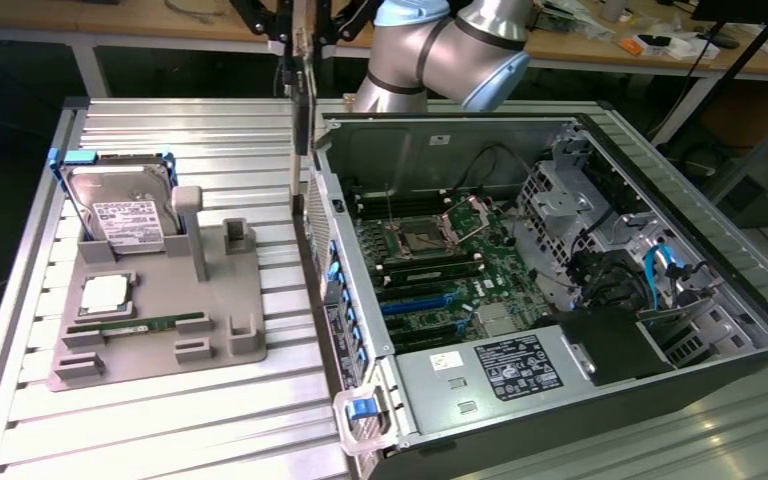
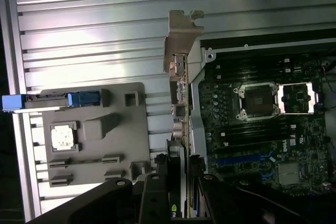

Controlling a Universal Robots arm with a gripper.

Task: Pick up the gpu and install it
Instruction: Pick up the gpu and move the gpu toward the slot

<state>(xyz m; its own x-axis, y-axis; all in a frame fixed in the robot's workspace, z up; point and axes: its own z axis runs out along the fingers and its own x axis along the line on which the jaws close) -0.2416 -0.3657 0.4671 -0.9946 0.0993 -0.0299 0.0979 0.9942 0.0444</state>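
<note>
Ribbed aluminium surface (image 1: 157, 430), bright and throwing glare. On it sits a matt grey plastic fixture (image 1: 171, 345), smooth-faced. The hard drive (image 1: 124, 210) shows bare silver metal under a white paper label, with blue plastic rails (image 1: 75, 160) alongside. The gpu (image 2: 180, 45) carries dull silver sheet metal at its end; the gripper (image 2: 182, 163) looks matt black. The case (image 1: 424, 135) interior is plain grey sheet metal. The robot arm (image 1: 451, 50) is glossy silver.

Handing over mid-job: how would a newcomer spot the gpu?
Find the open computer case; by its wall on the exterior view's left, the pincer holds the gpu edge-on. It is a thin dark card with a silver end bracket, unlike the green RAM stick and labelled hard drive on the grey tray.
</note>
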